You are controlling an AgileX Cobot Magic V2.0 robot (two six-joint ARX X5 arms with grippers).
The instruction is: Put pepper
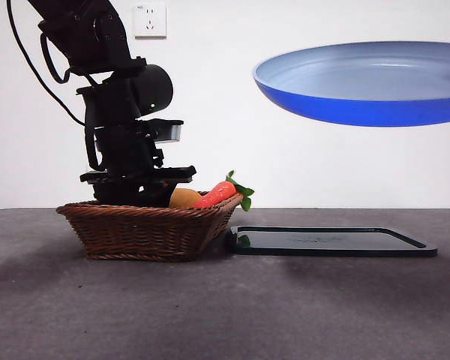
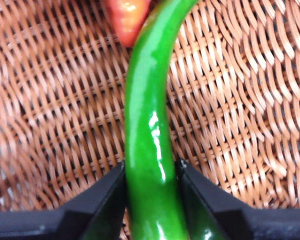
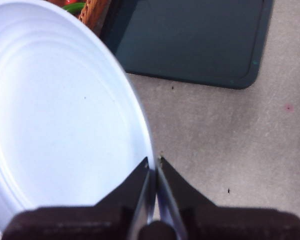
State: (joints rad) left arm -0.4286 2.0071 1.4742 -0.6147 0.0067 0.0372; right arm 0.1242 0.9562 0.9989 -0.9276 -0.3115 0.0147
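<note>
Left gripper (image 2: 150,172): my jaws are closed against both sides of the pepper (image 2: 149,135), down inside the basket (image 1: 146,225).
Pepper: lying on the wicker floor, its far end beside the carrot (image 1: 217,193).
Right gripper (image 3: 154,167): I pinch the rim of the blue plate (image 1: 367,82), held in the air above the dark tray (image 1: 330,241).
Desk (image 1: 225,315): grey.

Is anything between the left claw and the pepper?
No. The left claw already has its jaws against both sides of the pepper, low in the basket; nothing visible sits between them.
</note>
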